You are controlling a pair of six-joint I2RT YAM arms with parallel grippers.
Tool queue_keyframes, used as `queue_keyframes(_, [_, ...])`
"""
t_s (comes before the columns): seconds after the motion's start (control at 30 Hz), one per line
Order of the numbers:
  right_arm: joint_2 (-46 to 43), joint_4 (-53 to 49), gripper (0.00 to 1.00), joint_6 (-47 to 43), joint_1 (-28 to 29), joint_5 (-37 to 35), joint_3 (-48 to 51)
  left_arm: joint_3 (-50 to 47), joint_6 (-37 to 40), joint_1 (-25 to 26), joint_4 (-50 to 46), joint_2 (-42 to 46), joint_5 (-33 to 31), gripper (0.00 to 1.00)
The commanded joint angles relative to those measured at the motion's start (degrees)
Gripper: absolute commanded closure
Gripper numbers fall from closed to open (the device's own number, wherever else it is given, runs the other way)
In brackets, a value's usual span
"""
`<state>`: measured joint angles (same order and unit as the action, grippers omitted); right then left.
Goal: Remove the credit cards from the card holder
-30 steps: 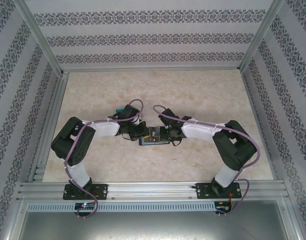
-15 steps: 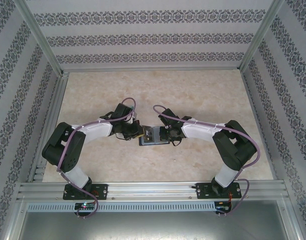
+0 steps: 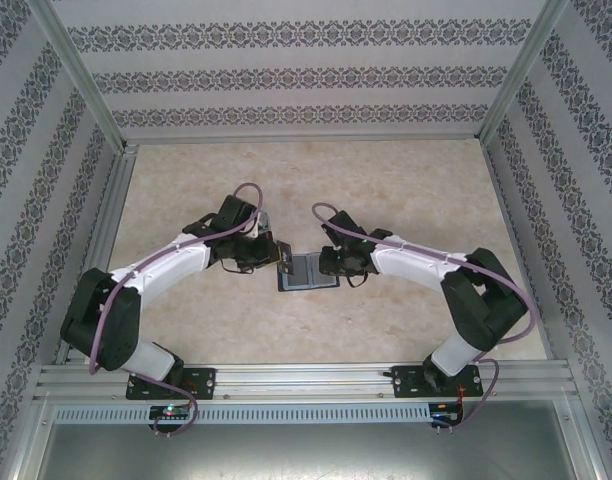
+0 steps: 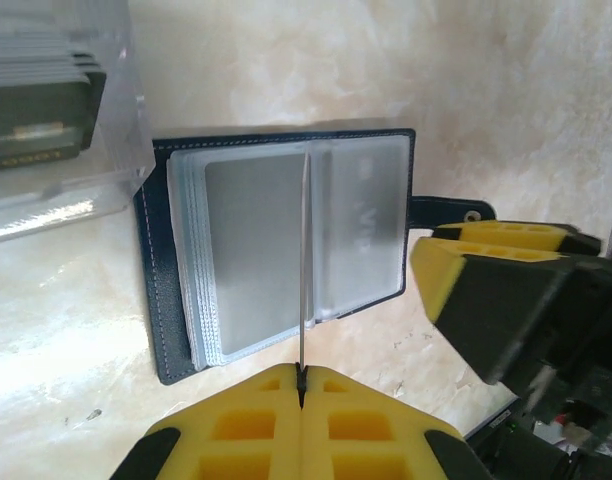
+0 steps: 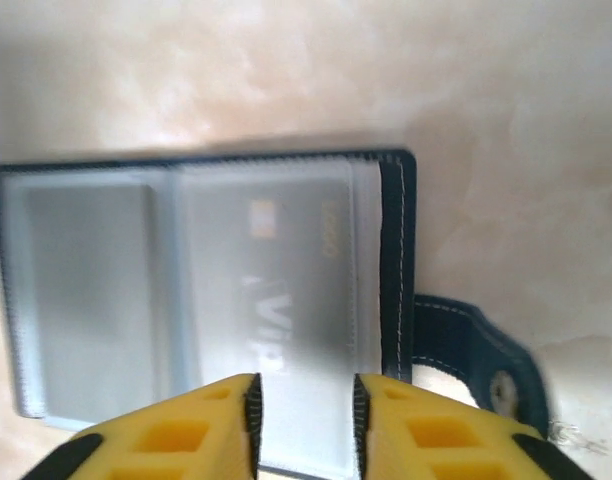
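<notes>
Since earlier, the right gripper (image 5: 304, 400) has been loosened, nothing gripped; the left gripper (image 4: 301, 385) is clamped on a thin dark credit card above the navy bifold card holder (image 4: 154, 290).

The card holder (image 5: 397, 250) lies open on the marbled desk (image 5: 506, 100). A grey credit card (image 5: 276, 270) sits inside its right sleeve (image 5: 365, 250). The right hand (image 5: 306, 405) hovers over the right edge, fingers parted.

Navy card holder (image 4: 246, 250) — open, flat
</notes>
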<state>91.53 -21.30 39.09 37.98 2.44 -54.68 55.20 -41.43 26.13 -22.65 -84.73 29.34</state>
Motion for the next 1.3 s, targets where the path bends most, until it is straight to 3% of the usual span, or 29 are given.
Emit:
queue_keyframes(0.0, [-4.8, 0.1, 0.62, -2.5, -0.8, -1.5, -3.1, 4.0, 5.9, -0.5, -8.3, 2.0, -3.2, 1.0])
queue_keyframes(0.33, [-10.9, 3.8, 0.37, -6.2, -6.3, 6.2, -4.1, 14.7, 27.6, -0.5, -21.7, 5.4, -18.9, 1.0])
queue_keyframes(0.53, [-12.7, 6.1, 0.02, -7.2, -9.6, 11.1, -2.5, 12.5, 49.2, -0.5, -18.6, 10.1, -22.2, 1.0])
queue_keyframes(0.63, [-13.5, 6.6, 0.02, -7.4, -10.9, 12.3, -1.9, 12.5, 55.2, -0.5, -18.3, 10.7, -25.6, 1.0])
queue_keyframes(0.97, [-15.9, 5.7, 0.02, -7.8, -12.9, 12.2, -1.1, 13.4, 77.3, -0.1, -21.5, 7.7, -23.1, 1.0])
queue_keyframes(1.27, [-15.6, 5.2, 0.02, -7.4, -13.1, 11.6, -0.6, 9.8, 85.3, 3.6, -20.3, 4.9, -30.8, 1.0])
